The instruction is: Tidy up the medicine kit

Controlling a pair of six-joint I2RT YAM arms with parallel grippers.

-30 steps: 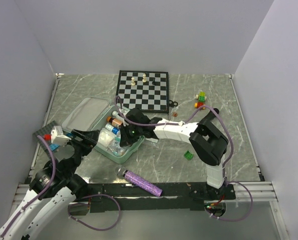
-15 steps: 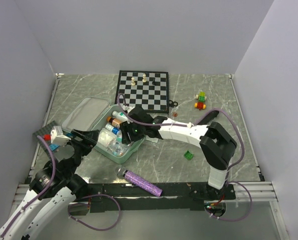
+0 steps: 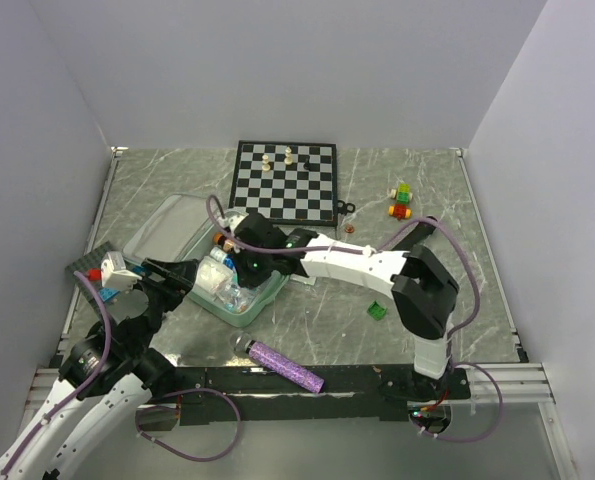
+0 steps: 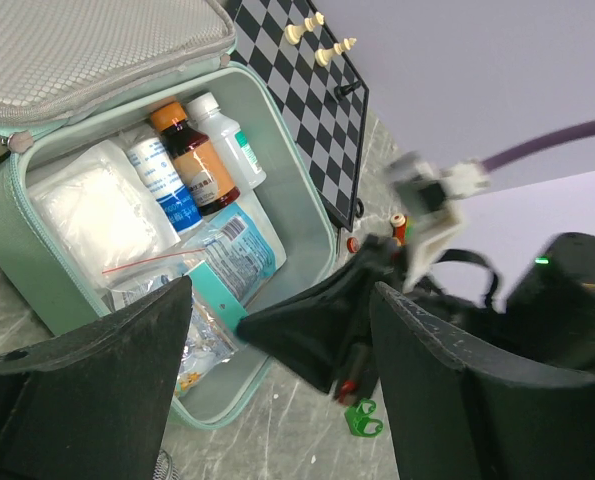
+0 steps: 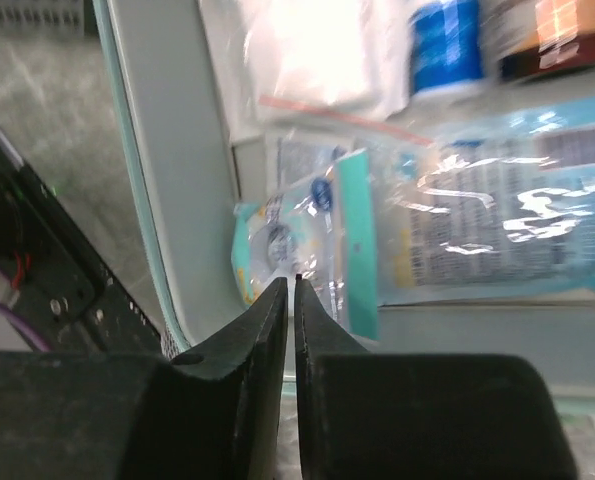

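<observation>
The mint-green rounded-square soft zip medicine kit [image 3: 239, 314] lies open on the left of the grey-green marbled table [image 3: 407, 200], its mesh-lined lid [image 4: 87, 45] thrown back to the far left. Against its grey lining sit an amber bottle with an orange label [image 4: 192, 150], a white bottle [image 4: 227, 140], a blue-labelled container [image 4: 162, 180], a white pad in a clear bag [image 4: 97, 215] and shiny clear packets [image 4: 232, 250]. My right pincer [image 5: 295, 283] has its fingers pressed together, tips just over the packets; whether they pinch any film I cannot tell. That arm reaches leftward across the table, wrist dipped into the kit. My left pincer [image 3: 185, 273] stands wide apart and empty at the kit's near-left wall, aimed over it.
</observation>
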